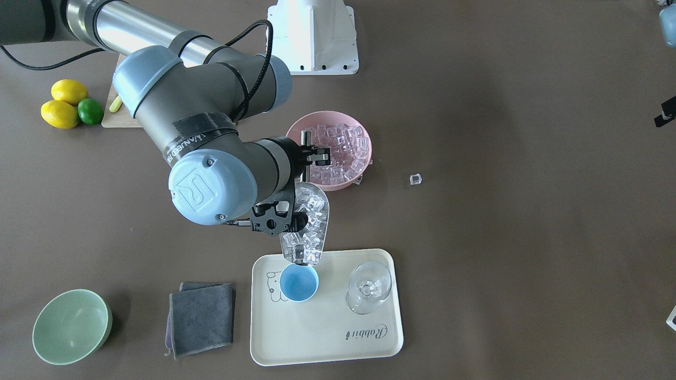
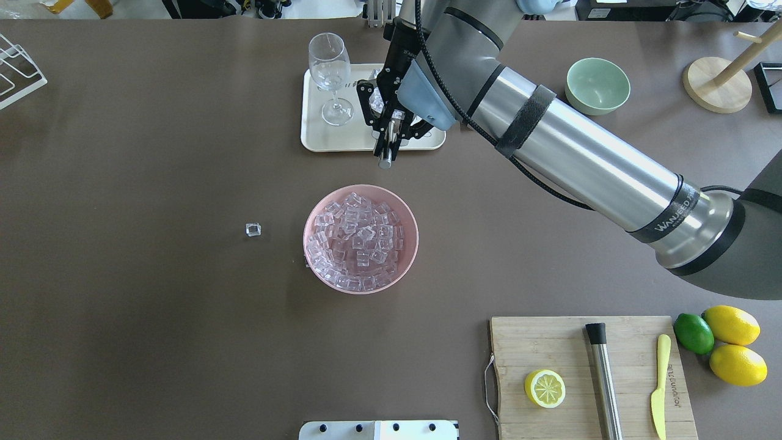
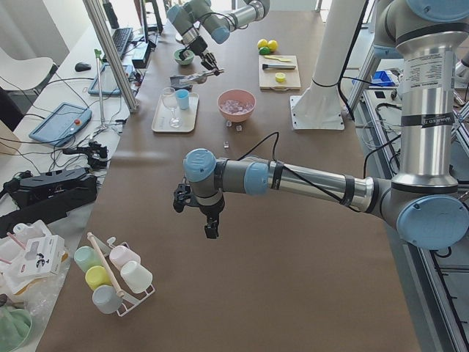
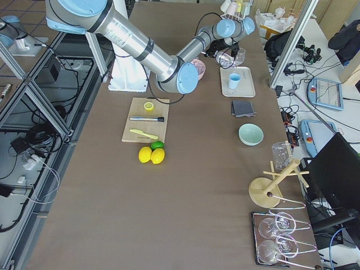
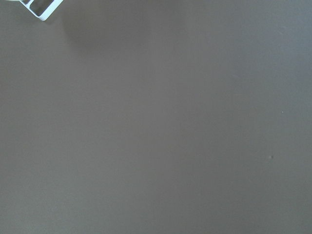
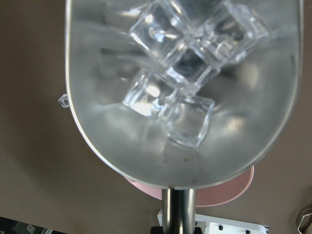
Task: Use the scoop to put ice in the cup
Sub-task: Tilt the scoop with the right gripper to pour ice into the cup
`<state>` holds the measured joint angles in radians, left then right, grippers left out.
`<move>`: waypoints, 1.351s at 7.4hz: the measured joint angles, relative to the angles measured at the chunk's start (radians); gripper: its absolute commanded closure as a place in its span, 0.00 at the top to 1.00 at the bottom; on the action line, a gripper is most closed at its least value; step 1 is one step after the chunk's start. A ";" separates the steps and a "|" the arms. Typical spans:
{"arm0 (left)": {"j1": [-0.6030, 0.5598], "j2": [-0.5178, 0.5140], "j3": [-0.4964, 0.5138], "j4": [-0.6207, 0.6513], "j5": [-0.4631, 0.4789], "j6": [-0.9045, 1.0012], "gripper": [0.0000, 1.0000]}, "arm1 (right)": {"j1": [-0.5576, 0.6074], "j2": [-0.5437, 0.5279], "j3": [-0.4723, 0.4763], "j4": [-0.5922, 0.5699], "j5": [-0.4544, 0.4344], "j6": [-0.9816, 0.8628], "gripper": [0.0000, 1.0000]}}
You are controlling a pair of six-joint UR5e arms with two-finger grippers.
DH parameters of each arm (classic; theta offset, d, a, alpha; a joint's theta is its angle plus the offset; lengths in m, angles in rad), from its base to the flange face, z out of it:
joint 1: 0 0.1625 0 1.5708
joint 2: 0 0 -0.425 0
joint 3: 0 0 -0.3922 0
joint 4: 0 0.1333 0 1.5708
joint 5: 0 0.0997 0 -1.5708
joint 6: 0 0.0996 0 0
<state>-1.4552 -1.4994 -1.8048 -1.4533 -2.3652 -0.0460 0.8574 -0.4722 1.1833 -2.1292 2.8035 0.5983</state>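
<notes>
The steel scoop (image 1: 309,227) carries several clear ice cubes (image 6: 170,92) and tilts mouth-down just above the light-blue cup (image 1: 299,282). No ice shows inside the cup, which stands on the cream tray (image 1: 327,338). My right gripper (image 2: 387,131) is shut on the scoop's rod handle (image 1: 305,138). Behind it the pink bowl (image 1: 364,137) is full of ice (image 2: 359,241). Three loose cubes lie on the table. My left gripper (image 3: 201,213) hangs over bare table far from the tray; I cannot tell whether it is open or shut.
A clear stemmed glass (image 1: 368,287) stands on the tray beside the cup. A grey cloth (image 1: 202,319) and a pale green bowl (image 1: 71,326) lie beyond the tray. A cutting board (image 2: 574,342) holds a lemon half, a steel cylinder and a knife; lemons and a lime (image 2: 721,336) sit beside it.
</notes>
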 measured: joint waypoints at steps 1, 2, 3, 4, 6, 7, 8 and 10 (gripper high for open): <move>-0.017 0.010 -0.004 -0.001 0.000 0.000 0.98 | -0.001 0.007 -0.003 0.000 0.011 0.000 0.00; -0.030 0.017 -0.005 -0.002 0.000 0.001 0.98 | -0.001 0.006 -0.005 0.000 0.025 -0.006 0.00; -0.044 0.021 -0.004 -0.002 0.001 0.001 0.98 | 0.000 0.001 -0.005 0.000 0.045 -0.017 0.00; -0.061 0.031 -0.001 -0.002 0.001 0.006 0.98 | 0.010 -0.012 -0.006 0.000 0.085 -0.041 0.00; -0.072 0.040 0.024 -0.002 0.003 0.092 0.98 | 0.030 -0.028 -0.006 0.001 0.147 -0.078 0.00; -0.071 0.037 0.038 -0.002 0.002 0.115 0.98 | 0.037 -0.033 -0.007 0.001 0.161 -0.088 0.00; -0.072 0.036 0.046 -0.001 0.001 0.122 0.98 | 0.044 -0.036 -0.007 0.001 0.171 -0.095 0.00; -0.072 0.034 0.049 -0.001 0.001 0.125 0.98 | 0.050 -0.043 0.001 0.002 0.179 -0.102 0.00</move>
<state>-1.5277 -1.4657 -1.7555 -1.4542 -2.3646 0.0794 0.9071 -0.5155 1.1838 -2.1277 2.9825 0.4966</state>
